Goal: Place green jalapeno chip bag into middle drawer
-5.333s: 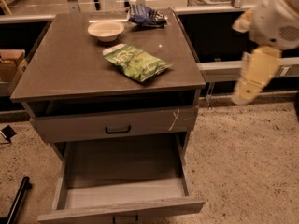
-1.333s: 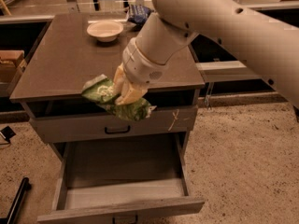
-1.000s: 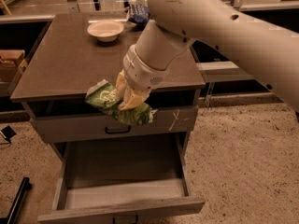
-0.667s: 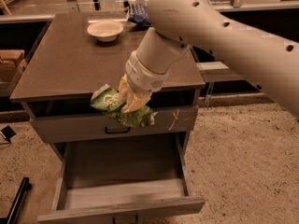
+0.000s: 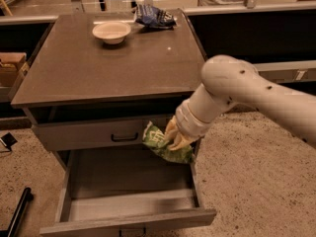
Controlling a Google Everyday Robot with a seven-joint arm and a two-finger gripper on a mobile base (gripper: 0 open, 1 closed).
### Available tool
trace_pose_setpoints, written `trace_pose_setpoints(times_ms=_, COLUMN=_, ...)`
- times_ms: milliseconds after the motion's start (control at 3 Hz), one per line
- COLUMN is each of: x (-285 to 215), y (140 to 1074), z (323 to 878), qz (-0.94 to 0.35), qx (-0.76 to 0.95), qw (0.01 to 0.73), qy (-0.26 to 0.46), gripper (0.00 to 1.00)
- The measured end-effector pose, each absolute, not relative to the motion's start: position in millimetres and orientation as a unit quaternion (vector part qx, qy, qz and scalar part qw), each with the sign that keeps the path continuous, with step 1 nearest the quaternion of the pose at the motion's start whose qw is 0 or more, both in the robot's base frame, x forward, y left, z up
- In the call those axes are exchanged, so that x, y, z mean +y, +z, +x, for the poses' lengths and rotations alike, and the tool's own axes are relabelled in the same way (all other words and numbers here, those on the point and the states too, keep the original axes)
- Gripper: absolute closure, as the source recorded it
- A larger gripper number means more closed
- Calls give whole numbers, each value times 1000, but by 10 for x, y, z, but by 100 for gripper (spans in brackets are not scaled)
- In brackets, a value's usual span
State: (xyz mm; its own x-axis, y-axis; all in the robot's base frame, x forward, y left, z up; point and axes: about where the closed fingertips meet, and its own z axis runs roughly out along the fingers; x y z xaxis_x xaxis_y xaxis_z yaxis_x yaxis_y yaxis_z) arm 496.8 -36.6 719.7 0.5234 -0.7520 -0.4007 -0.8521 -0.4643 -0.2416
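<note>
The green jalapeno chip bag [image 5: 159,143] is a crinkled light-green foil bag held in my gripper [image 5: 174,139], which is shut on it. The bag hangs over the back right part of the open middle drawer [image 5: 123,191], in front of the shut upper drawer [image 5: 98,134] with the black handle. The bag is still above the drawer's pale-grey floor. My white arm [image 5: 247,90] reaches in from the right.
On the brown cabinet top [image 5: 74,68] stand a white bowl [image 5: 111,32] and a dark blue chip bag [image 5: 154,15] at the back. A cardboard box [image 5: 11,68] is at the left. A black bar [image 5: 17,214] lies on the speckled floor at lower left.
My gripper has carried the green bag down and to the right, from the cabinet's front edge to just above the open middle drawer. The arm now comes in lower from the right.
</note>
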Motion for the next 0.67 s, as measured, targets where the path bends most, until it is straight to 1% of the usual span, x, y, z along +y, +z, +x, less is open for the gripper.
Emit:
trace_pose_setpoints(times_ms=333, x=-712, y=6805, z=4903, qz=-859, qx=446, qw=217, qy=128, gripper=100)
trace_pose_setpoints(times_ms=667, x=-717, y=6780, z=4896, qz=-867, qx=430, qw=220, qy=126, gripper=100)
